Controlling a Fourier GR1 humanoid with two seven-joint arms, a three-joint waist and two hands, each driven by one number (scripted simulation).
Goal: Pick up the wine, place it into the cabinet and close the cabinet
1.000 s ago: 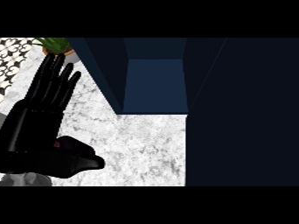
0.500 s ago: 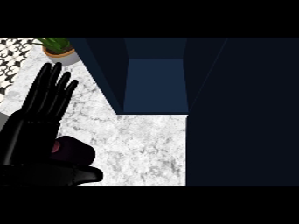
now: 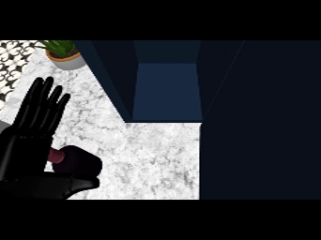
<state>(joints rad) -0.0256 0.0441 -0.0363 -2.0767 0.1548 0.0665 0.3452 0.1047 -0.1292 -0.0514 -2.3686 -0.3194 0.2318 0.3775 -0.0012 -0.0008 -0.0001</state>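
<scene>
The wine bottle (image 3: 80,161) is dark with a reddish neck and lies low at the left of the marble counter (image 3: 149,154). My left hand (image 3: 21,150) is right beside it, fingers (image 3: 42,105) straight and pointing up. The thumb (image 3: 66,183) stretches across just below the bottle, and the palm hides the bottle's neck end. The dark blue cabinet (image 3: 167,89) stands open at the top centre, its inside bare. Its door (image 3: 274,122) swings out as a large dark panel at the right. My right hand does not show.
A small potted plant (image 3: 64,54) stands at the counter's far left corner. A patterned tile wall (image 3: 3,65) runs along the left. The cabinet's left side panel (image 3: 111,79) juts out over the counter.
My left hand has sunk lower and leftward in the view. The wine bottle now shows between palm and thumb, and more of the plant has come into view.
</scene>
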